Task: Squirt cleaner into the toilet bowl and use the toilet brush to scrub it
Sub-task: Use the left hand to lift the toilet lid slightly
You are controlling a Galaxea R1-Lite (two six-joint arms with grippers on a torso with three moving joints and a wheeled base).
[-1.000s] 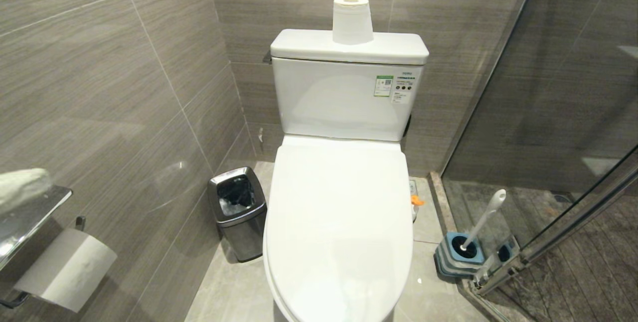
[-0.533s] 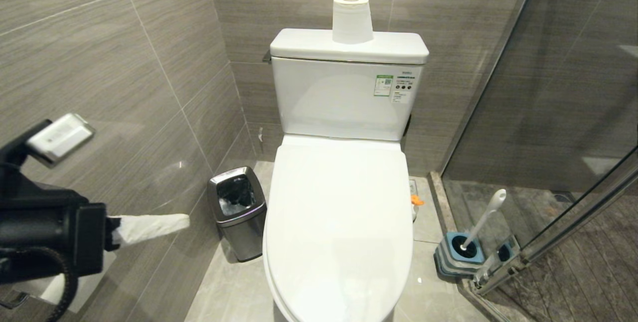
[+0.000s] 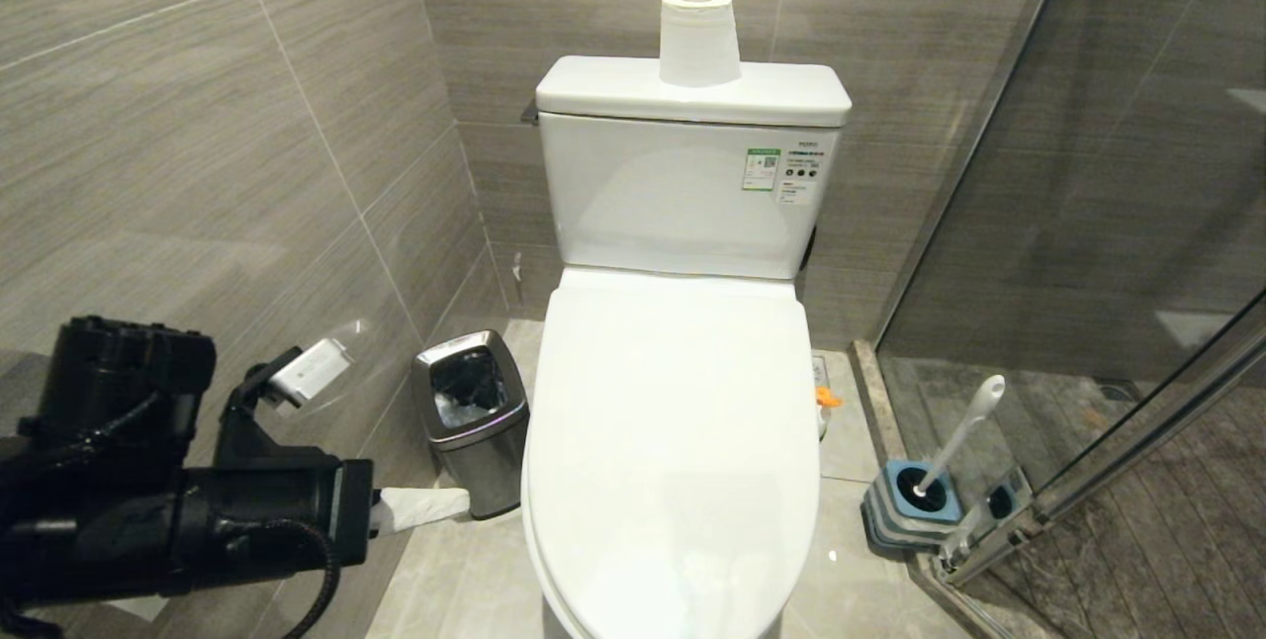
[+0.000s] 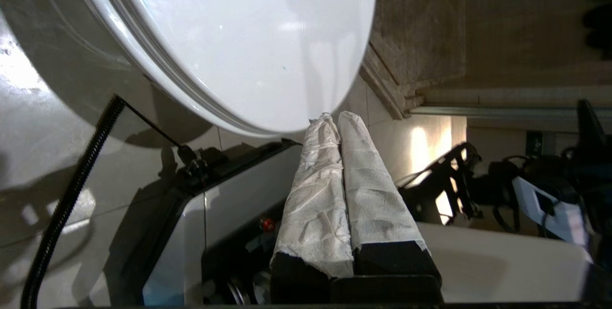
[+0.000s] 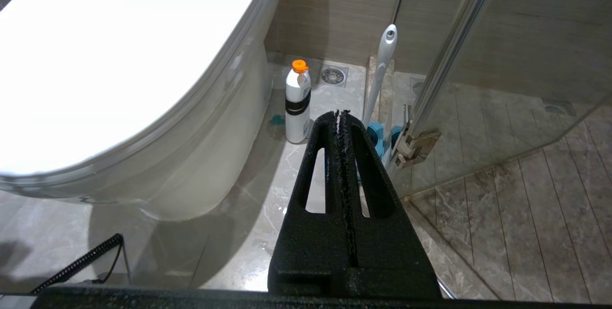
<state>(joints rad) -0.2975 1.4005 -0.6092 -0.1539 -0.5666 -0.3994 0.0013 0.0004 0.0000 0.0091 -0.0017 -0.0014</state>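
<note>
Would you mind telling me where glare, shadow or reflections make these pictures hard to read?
Head view: soft ceiling-light sheen on the closed toilet lid; the glass shower wall mirrors the tiles. Left wrist view: bright floor glare beside the left gripper, with dark, murky surroundings. Right wrist view: the lid is washed out to near white, and the toilet casts a broad shadow on the floor near the bottle.

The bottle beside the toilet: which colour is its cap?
Orange cap, clearest in the right wrist view.
</note>
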